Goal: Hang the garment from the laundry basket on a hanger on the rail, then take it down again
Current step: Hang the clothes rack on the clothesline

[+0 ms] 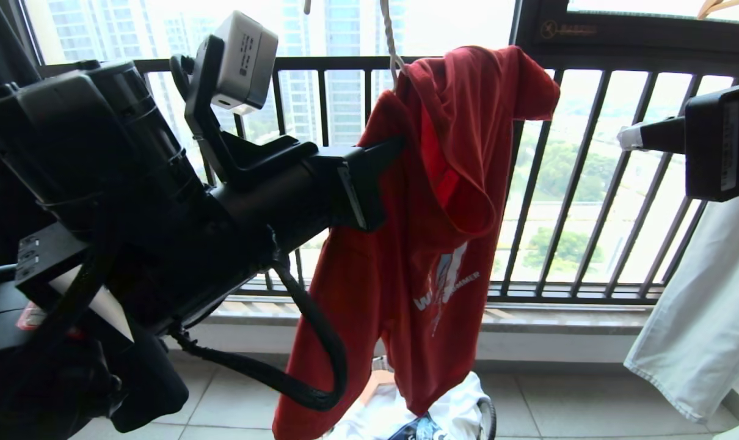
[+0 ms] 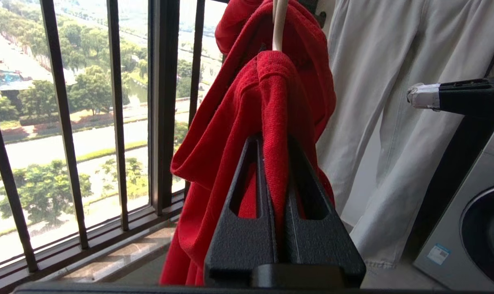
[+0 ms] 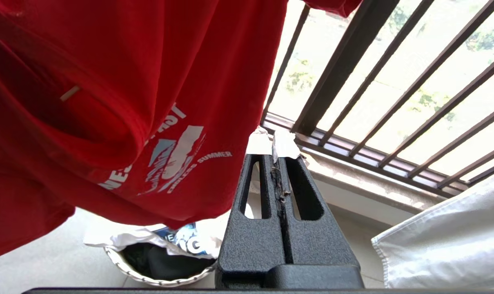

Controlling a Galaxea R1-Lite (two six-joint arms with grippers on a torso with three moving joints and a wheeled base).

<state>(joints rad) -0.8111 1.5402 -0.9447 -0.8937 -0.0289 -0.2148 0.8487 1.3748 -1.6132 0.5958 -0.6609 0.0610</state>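
The red short-sleeved T-shirt [image 1: 443, 201] drapes bunched over the thin cream-white hanger [image 2: 279, 28], pinched by the left claw [image 2: 277, 163] (right claw [image 3: 276, 151] clenched empty), so straightening and removal remain.

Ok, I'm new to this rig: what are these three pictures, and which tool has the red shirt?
The wide picture is from the robot's head; the other two are from cameras on each wrist, behind the fingers. The left tool is shut on a fold of the red T-shirt, which hangs from a cream hanger before the balcony railing. The right tool is shut on nothing, off to the right. The laundry basket sits on the floor beneath the shirt, with other clothes in it.
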